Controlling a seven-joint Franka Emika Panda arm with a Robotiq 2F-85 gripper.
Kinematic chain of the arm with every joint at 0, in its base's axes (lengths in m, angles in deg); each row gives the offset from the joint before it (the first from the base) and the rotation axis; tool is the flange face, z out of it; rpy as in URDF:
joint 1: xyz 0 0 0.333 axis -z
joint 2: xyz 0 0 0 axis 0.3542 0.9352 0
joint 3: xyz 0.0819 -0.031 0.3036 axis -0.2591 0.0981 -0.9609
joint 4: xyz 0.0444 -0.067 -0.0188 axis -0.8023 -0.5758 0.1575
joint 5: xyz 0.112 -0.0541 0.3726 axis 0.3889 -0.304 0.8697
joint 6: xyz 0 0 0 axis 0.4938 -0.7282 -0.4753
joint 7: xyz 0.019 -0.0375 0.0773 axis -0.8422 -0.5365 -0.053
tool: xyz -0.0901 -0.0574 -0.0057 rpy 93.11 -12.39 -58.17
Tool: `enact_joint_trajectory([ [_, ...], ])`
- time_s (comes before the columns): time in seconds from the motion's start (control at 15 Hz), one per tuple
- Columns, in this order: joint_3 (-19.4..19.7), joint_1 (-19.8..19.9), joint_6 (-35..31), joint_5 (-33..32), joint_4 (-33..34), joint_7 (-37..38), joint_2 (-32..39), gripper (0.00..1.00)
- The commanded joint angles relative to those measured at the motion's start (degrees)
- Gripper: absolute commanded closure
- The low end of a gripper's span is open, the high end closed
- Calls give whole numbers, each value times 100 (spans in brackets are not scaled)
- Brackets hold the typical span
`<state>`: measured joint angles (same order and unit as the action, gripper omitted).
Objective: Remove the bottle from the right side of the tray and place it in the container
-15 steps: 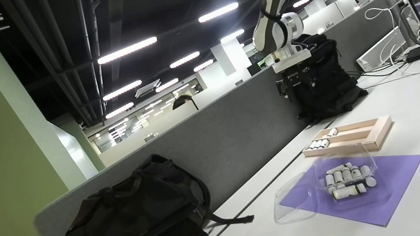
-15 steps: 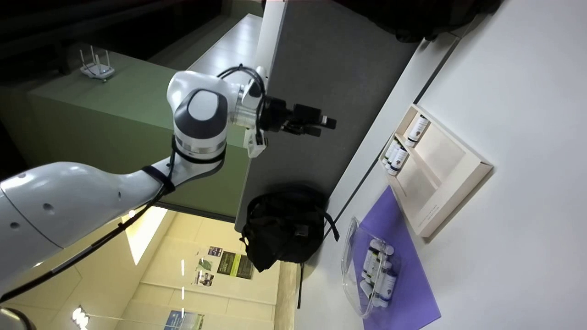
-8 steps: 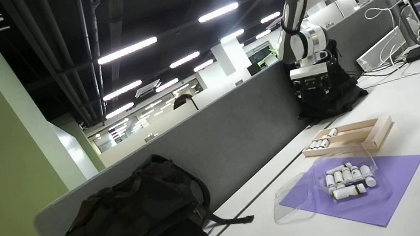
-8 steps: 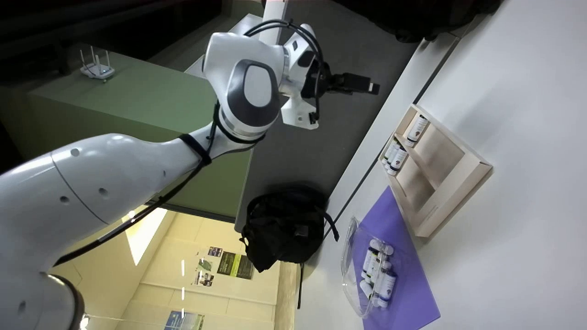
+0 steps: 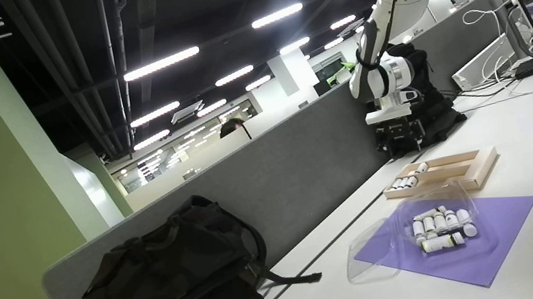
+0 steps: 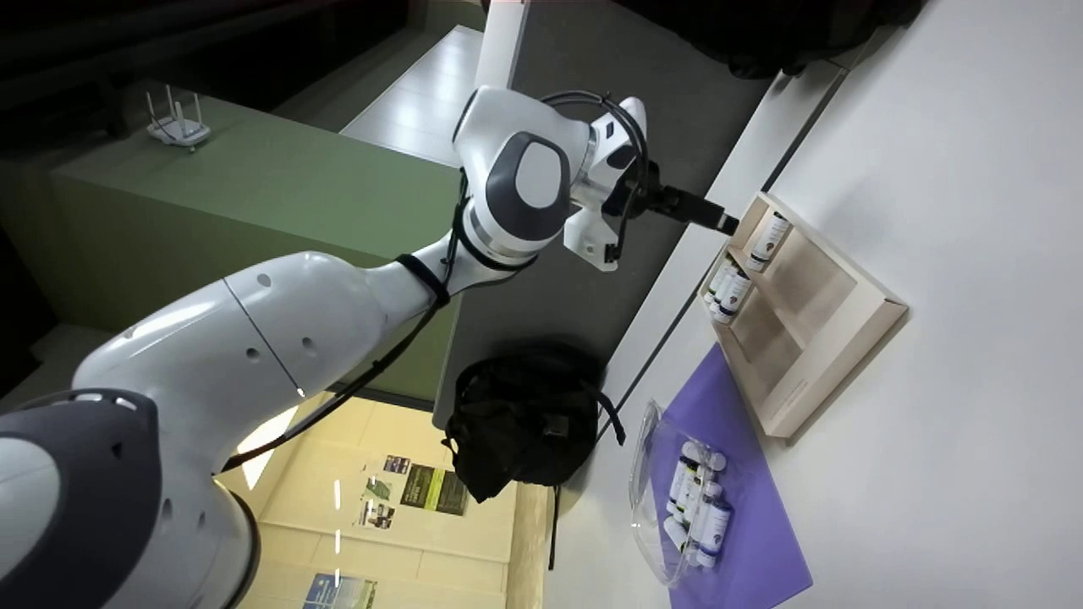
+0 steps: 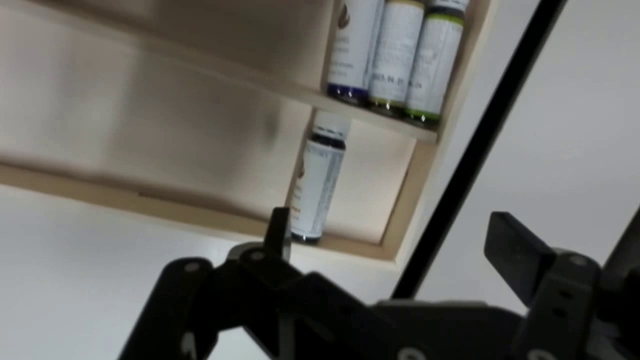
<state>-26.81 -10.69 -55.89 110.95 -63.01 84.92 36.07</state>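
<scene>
Gripper point(image 7: 392, 230): fingers point(image 7: 517, 255) spread wide — table point(image 7: 75, 250) and a corner of the tray point(image 7: 404, 215) show in the gap. In the wrist view one fingertip point(image 7: 277, 230) appears beside the base of the lone bottle point(image 7: 317, 185); contact cannot be told. This bottle lies in one tray compartment; three more bottles point(image 7: 396, 55) lie side by side beyond the divider point(image 7: 280, 86). Outward: clear container point(image 5: 406, 234) on the purple sheet point(image 5: 506, 217) — more bottles point(image 5: 441, 243) inside, tray nearby.
</scene>
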Motion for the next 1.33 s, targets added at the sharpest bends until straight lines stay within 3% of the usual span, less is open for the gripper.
enact_joint_trajectory([
  [0.0, -3, 18, 1118, -218, 759, 481, 362, 0],
  [0.2, -11, 71, 1539, -223, 1101, 659, 566, 0],
  [0.8, -21, 331, 1621, -212, 1981, 1340, 1390, 0],
  [0.87, -29, 350, 1646, -230, 2088, 1368, 1494, 25],
  [0.93, -34, 361, 1682, -246, 2175, 1406, 1566, 25],
  [1.27, -66, 380, 1711, -291, 2475, 1455, 1753, 57],
])
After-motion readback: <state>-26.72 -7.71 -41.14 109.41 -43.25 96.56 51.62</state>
